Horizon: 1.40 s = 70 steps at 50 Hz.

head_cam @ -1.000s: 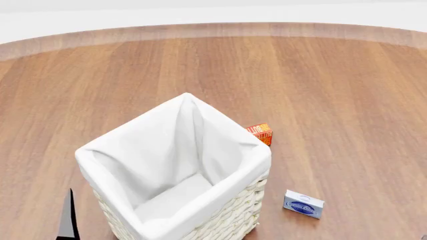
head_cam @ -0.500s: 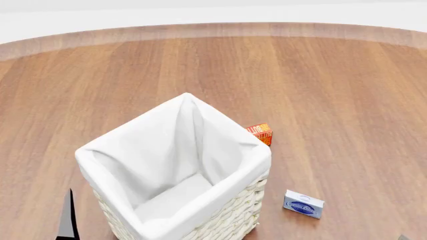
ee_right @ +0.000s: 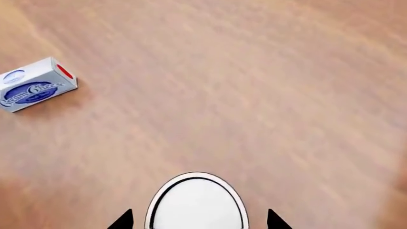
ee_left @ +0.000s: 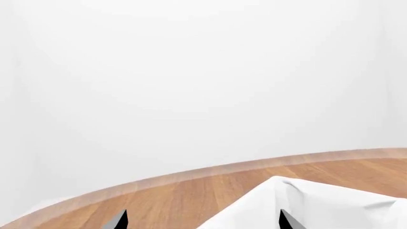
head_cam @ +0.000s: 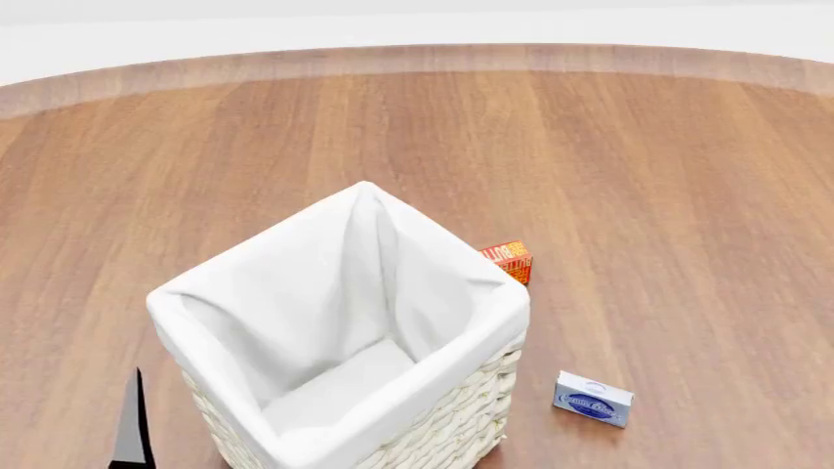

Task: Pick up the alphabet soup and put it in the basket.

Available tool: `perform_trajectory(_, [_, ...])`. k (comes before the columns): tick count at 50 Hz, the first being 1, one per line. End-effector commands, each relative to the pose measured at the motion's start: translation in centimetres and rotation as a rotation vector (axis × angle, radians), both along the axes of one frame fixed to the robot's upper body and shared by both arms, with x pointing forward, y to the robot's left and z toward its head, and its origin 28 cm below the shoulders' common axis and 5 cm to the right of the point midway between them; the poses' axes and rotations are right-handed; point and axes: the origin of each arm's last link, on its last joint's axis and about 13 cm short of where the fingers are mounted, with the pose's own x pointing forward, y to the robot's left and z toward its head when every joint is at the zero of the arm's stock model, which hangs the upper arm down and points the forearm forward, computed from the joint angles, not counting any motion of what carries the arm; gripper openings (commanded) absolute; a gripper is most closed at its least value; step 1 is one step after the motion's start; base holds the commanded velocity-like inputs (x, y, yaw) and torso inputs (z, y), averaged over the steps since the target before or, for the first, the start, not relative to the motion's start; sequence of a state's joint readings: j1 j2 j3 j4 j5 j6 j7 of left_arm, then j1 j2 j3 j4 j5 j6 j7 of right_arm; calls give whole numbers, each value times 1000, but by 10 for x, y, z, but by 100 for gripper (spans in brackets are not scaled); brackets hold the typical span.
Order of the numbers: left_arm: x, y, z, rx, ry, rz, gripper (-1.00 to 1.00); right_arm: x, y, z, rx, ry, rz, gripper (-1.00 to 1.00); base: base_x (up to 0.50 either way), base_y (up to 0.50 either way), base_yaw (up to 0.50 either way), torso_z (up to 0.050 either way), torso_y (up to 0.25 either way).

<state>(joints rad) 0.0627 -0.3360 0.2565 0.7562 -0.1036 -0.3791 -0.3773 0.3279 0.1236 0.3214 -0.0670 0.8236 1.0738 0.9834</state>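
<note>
The alphabet soup (ee_right: 196, 202) shows only in the right wrist view, as a plain white round top with a dark rim. It sits between the two dark fingertips of my right gripper (ee_right: 197, 220), which stands open with a gap on each side of the can. The can and the right gripper are both out of the head view. The basket (head_cam: 234, 269), tall woven wicker with a white cloth lining, stands at the lower middle of the wooden floor. My left gripper (ee_left: 202, 222) is open beside the basket's (ee_left: 330, 205) rim, and one of its dark fingers (head_cam: 131, 430) shows at the head view's lower left.
A flat blue-white box (head_cam: 593, 398) lies right of the basket, and shows again as the box (ee_right: 35, 86) some way from the can. An orange-red carton (head_cam: 509, 259) stands behind the basket's far right corner. The round wooden floor ends at a white surround (head_cam: 417, 29).
A dark sliver of my right gripper that showed at the head view's bottom right corner has dropped out of view. The basket, box and carton have not moved.
</note>
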Motion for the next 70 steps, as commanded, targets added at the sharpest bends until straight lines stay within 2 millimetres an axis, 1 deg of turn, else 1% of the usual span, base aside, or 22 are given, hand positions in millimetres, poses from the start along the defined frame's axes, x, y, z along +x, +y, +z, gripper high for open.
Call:
perform_trajectory(1, [1, 2, 5, -17, -17, 10, 100, 5, 1, -16, 22, 7, 11, 100, 0, 0, 0, 0, 0])
perform_trajectory(29, [2, 2, 3, -17, -13, 8, 100, 7, 1, -32, 39, 55, 14, 100, 0, 0, 0, 0, 0])
perform_trajectory(30, [2, 2, 3, -17, -12, 7, 100, 7, 1, -33, 40, 61, 13, -100, 0, 0, 0, 0, 0])
perform_trajectory(39, [2, 2, 3, -17, -12, 7, 100, 6, 1, -34, 35, 59, 15, -100, 2, 0, 0, 0, 0])
perform_trajectory(44, [2, 2, 4, -16, -13, 7, 100, 3, 0, -26, 32, 32, 1, -100, 0, -1, 0, 0, 0])
perform_trajectory(52, [2, 2, 4, -16, -12, 6, 100, 0, 1, -2, -10, -79, -2, -100, 0, 0, 0, 0, 0])
perform_trajectory(54, [2, 2, 3, -15, -11, 6, 100, -1, 2, 1, -106, -124, 20, -100, 0, 0, 0, 0, 0])
perform_trajectory(55, [2, 2, 3, -15, -11, 5, 100, -2, 2, 4, -122, -110, 22, -100, 0, 0, 0, 0, 0])
perform_trajectory(57, [2, 2, 3, -15, -12, 5, 100, -2, 2, 7, -71, -138, 28, -100, 0, 0, 0, 0, 0])
perform_trajectory(58, [2, 2, 3, -15, -11, 5, 100, -3, 2, 9, -111, -167, 44, -100, 0, 0, 0, 0, 0])
perform_trajectory(62, [2, 2, 2, -15, -12, 5, 100, -6, 2, 27, -155, -230, 33, -100, 0, 0, 0, 0, 0])
perform_trajectory(66, [2, 1, 3, -14, -12, 5, 100, -7, 2, 38, -186, -269, 50, -100, 0, 0, 0, 0, 0])
perform_trajectory(67, [2, 1, 3, -14, -12, 5, 100, -8, 3, 47, -188, -331, 47, -100, 0, 0, 0, 0, 0])
perform_trajectory(70, [2, 1, 3, -15, -12, 5, 100, -6, 3, 54, -234, -341, 84, -100, 0, 0, 0, 0, 0])
